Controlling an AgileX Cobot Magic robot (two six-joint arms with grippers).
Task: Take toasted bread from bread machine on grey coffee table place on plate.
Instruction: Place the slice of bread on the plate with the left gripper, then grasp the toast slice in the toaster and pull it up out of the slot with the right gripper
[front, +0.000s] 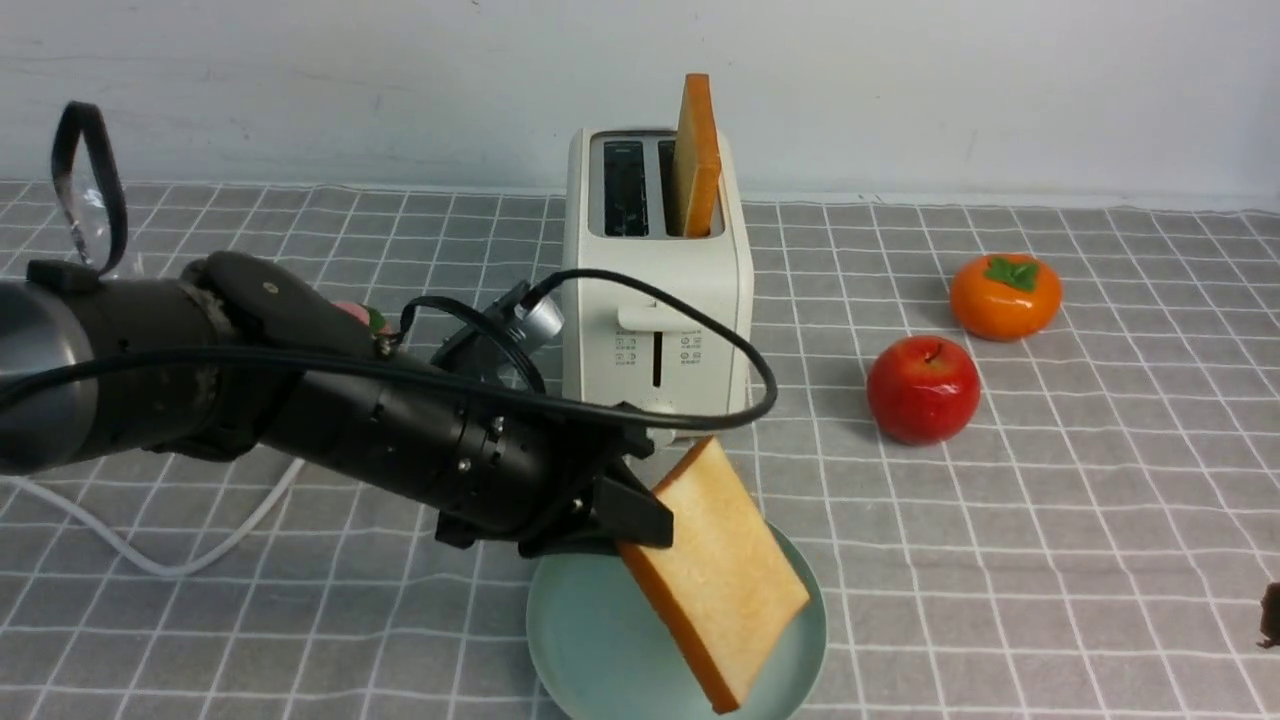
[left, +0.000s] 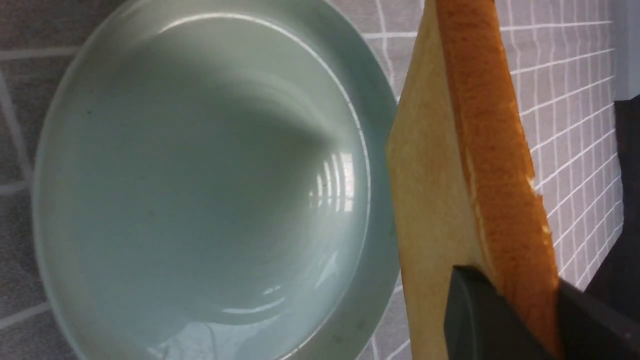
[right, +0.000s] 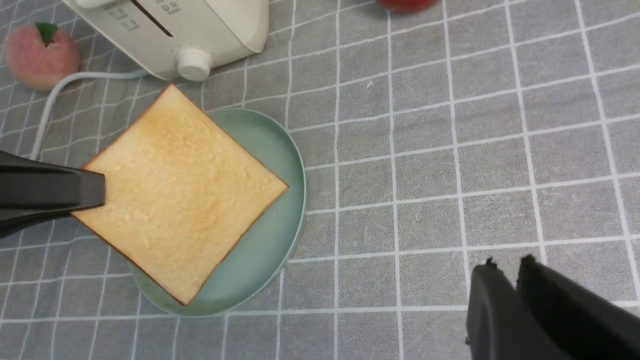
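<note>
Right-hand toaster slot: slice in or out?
In. A slice stands upright in the right slot of the toaster, its upper part sticking out above the top.

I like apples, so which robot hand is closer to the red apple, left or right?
I can't be sure, but probably the left. The left end effector grips toast above the plate, leftward and nearer the robot than the apple; the right is higher up, at the right.
</note>
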